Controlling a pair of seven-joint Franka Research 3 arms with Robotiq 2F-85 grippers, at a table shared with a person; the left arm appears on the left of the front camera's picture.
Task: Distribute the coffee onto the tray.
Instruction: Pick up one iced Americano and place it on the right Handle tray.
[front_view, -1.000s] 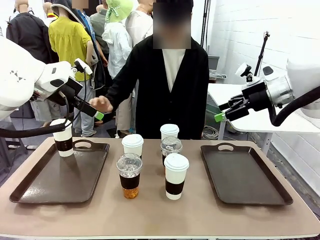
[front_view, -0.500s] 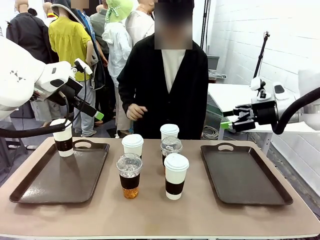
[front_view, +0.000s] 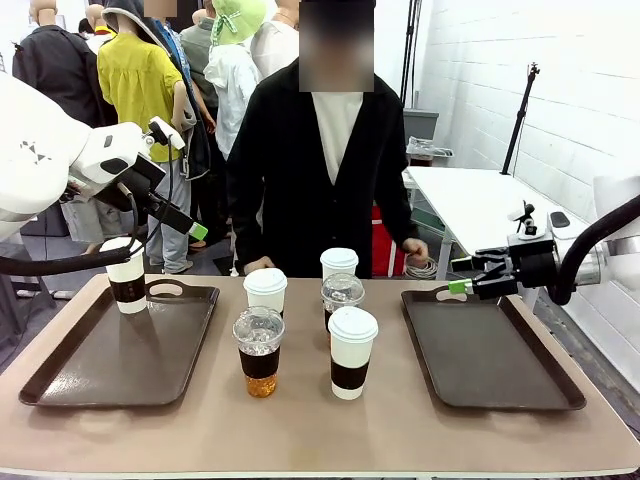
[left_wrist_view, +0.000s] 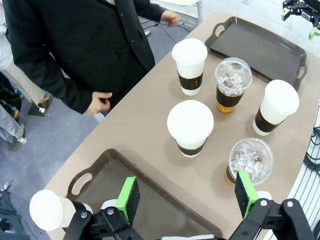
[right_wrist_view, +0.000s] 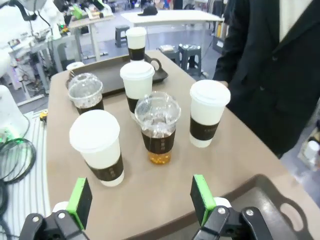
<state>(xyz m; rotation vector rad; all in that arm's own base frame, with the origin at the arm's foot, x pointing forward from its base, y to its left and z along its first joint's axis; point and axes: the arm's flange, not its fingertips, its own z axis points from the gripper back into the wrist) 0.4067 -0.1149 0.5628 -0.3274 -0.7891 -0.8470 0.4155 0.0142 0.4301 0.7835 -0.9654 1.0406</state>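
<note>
Jaws released, left arm (front_view: 110, 165) raised, right arm (front_view: 560, 268) low by right tray (front_view: 490, 365).

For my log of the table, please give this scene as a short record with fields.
left tray: one white paper cup, far left corner
table middle: three white paper cups, two iced coffees
right gripper: open, near right tray handle
left gripper: open, raised by left tray
person: standing at far side

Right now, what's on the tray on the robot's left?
One white lidded paper cup stands at the far corner of the left tray. Its lid hides whatever is inside.
</note>
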